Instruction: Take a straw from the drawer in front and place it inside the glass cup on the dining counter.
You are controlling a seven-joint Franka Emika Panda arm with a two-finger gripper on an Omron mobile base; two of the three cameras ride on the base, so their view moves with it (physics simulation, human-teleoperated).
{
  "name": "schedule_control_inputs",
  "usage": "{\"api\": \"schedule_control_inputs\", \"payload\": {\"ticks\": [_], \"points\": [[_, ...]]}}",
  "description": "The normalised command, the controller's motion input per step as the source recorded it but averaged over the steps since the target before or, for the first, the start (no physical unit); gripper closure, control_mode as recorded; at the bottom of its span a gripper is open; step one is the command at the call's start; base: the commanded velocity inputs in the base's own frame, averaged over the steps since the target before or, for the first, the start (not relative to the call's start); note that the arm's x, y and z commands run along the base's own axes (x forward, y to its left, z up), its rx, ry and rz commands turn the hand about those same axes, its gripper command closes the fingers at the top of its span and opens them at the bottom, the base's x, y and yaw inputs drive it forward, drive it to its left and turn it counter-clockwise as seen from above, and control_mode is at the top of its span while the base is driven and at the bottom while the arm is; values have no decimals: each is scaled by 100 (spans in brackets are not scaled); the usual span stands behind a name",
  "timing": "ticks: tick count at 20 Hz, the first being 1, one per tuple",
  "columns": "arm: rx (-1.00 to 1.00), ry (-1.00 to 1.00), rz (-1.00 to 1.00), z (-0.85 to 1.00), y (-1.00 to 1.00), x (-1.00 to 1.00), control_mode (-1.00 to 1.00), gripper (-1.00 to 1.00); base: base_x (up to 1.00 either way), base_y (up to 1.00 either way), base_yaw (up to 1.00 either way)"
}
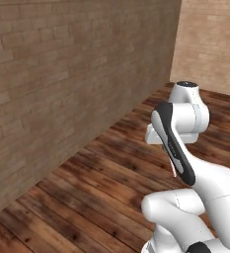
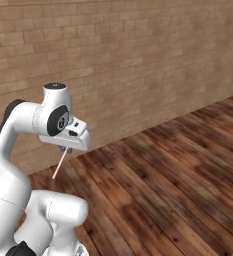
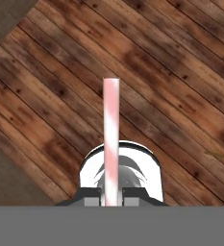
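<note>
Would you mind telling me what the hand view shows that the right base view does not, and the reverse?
Hand view alone: a close look along the straw, pink and white, clamped at its near end between the jaws, with floor planks behind it.

Right base view alone: the white arm from the side, the gripper pointing down, the brick wall behind, and the straw hanging slanted below the jaws, clear of the floor.

Both: the held straw and the wooden floor.

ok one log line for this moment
phase: carrying | jaws: shut on straw | straw: hangs below gripper, over wood floor | backdrop: brick wall | cup: not yet reached
</note>
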Motion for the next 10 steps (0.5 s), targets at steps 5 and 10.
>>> {"api": "schedule_control_inputs", "payload": {"ticks": [5, 10], "points": [[0, 0, 0, 0, 0, 0, 100, 100, 54, 16, -32], [0, 0, 0, 0, 0, 0, 100, 100, 51, 16, -32]]}}
